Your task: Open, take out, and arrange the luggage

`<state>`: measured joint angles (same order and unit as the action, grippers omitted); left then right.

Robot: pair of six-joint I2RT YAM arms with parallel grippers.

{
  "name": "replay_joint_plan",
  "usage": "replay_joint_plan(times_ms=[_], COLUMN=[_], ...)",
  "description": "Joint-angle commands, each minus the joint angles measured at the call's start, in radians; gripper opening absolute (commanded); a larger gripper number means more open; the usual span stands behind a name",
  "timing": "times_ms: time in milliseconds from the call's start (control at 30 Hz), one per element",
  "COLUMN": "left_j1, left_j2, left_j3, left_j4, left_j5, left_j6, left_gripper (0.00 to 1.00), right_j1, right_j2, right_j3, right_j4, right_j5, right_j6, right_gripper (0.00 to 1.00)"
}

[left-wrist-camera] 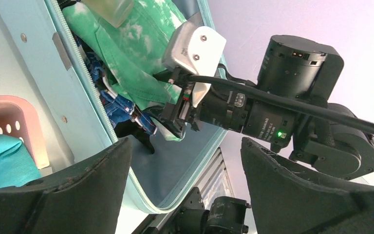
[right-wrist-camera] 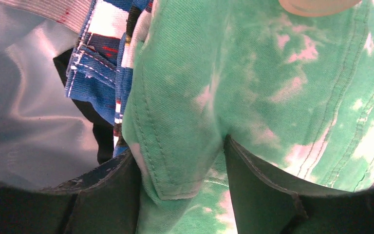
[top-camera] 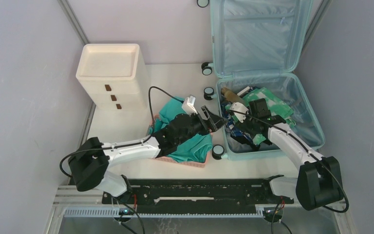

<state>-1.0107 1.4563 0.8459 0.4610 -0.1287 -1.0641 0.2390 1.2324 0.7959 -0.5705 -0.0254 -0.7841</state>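
1. The luggage [top-camera: 258,39] lies open at the table's far right corner.
2. The right claw [right-wrist-camera: 181,165], the nearer one, sits inside it astride a fold of the green garment [right-wrist-camera: 272,87]; gripped or loose, I cannot tell.
3. The left claw [top-camera: 216,121] hangs released beside its rim.

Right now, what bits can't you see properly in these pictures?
Top view: the far end of the suitcase lid is cut off by the upper edge.
Right wrist view: the green tie-dye garment fills the gap in the right tool, hiding whether it is gripped.
Left wrist view: the pink basket is cut off by the left edge.
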Motion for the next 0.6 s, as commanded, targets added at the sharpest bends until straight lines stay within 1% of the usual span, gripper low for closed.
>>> replay_joint_plan(times_ms=[0,33,133,233,300,333,367,467,567], left_j1=[-0.002,-0.003,-0.006,-0.010,-0.014,-0.015,-0.015,-0.018,-0.020], left_j2=[-0.050,-0.053,-0.057,-0.051,-0.047,-0.042,-0.037,-0.021,0.006], left_j3=[-0.028,-0.031,-0.043,-0.044,-0.042,-0.041,-0.039,-0.029,-0.009], left_j4=[0.036,0.036,0.044,0.053,0.061,0.066,0.072,0.089,0.107], left_j5=[-0.019,-0.021,-0.022,-0.018,-0.014,-0.011,-0.007,0.001,0.007], left_j6=[0.026,0.026,0.021,0.016,0.007,0.004,0.000,-0.017,-0.040], left_gripper=[0.86,0.86,0.86,0.86,0.86,0.86,0.86,0.86,0.86], right_j1=[0.024,0.024,0.015,-0.002,-0.023,-0.036,-0.053,-0.100,-0.135], right_j2=[0.060,0.066,0.068,0.036,0.007,-0.009,-0.025,-0.068,-0.095], right_j3=[-0.044,-0.046,-0.045,-0.035,-0.018,-0.001,0.018,0.081,0.129], right_j4=[0.116,0.121,0.116,0.091,0.063,0.041,0.011,-0.080,-0.140], right_j5=[0.091,0.091,0.088,0.060,0.038,-0.003,-0.039,-0.169,-0.254], right_j6=[-0.014,-0.015,-0.020,-0.018,-0.014,-0.012,-0.007,0.007,0.017], right_gripper=[0.64,0.61,0.38,0.18,0.08,0.04,0.00,0.00,0.00])
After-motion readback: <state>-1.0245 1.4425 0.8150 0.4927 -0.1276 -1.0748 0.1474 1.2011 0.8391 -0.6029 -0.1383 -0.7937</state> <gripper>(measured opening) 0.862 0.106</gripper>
